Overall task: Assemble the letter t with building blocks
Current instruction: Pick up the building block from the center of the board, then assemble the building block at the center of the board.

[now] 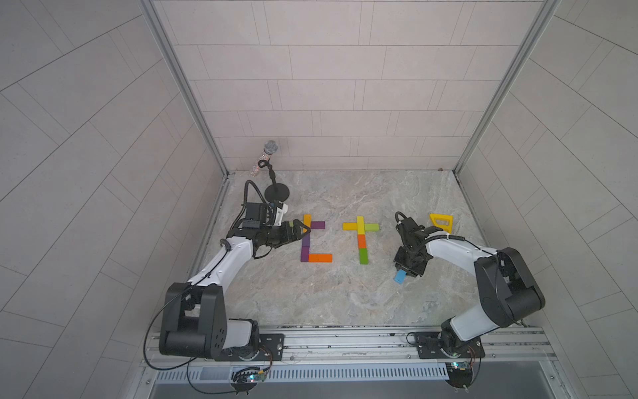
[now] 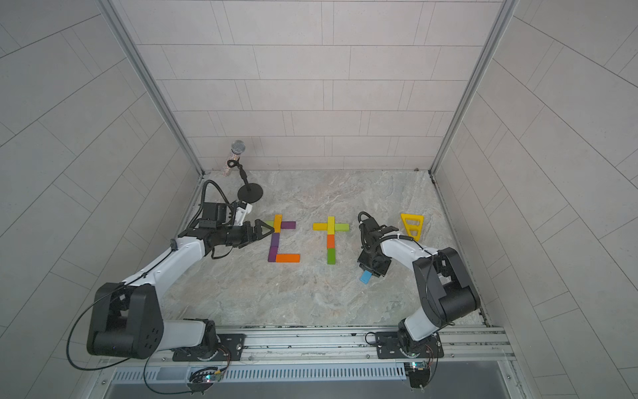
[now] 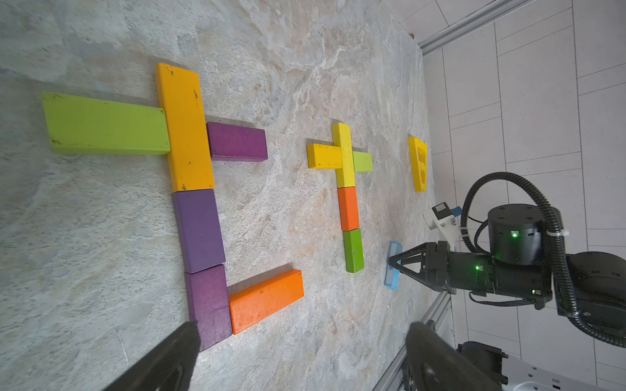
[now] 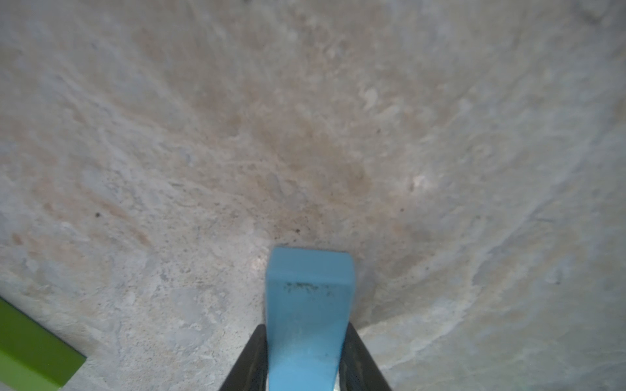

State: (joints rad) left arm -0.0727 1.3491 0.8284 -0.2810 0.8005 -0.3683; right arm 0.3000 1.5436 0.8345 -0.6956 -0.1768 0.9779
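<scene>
A cross of building blocks lies mid-table: a yellow upright (image 1: 360,224), a yellow arm (image 1: 350,226), a lime arm (image 1: 372,227), then orange (image 1: 361,240) and green (image 1: 363,256) below. To its left lie a yellow-orange block (image 1: 307,221), purple blocks (image 1: 305,250) and an orange block (image 1: 320,258). My right gripper (image 4: 305,325) is shut on a light blue block (image 4: 308,287), right of the cross (image 1: 400,276); whether it touches the table I cannot tell. My left gripper (image 3: 301,330) is open over the left group (image 1: 305,232).
A yellow triangular slotted frame (image 1: 441,222) stands behind the right arm. A microphone (image 1: 271,148) on a round-based stand (image 1: 277,191) occupies the back left corner. Tiled walls enclose three sides, and a metal rail (image 1: 345,338) runs along the front edge.
</scene>
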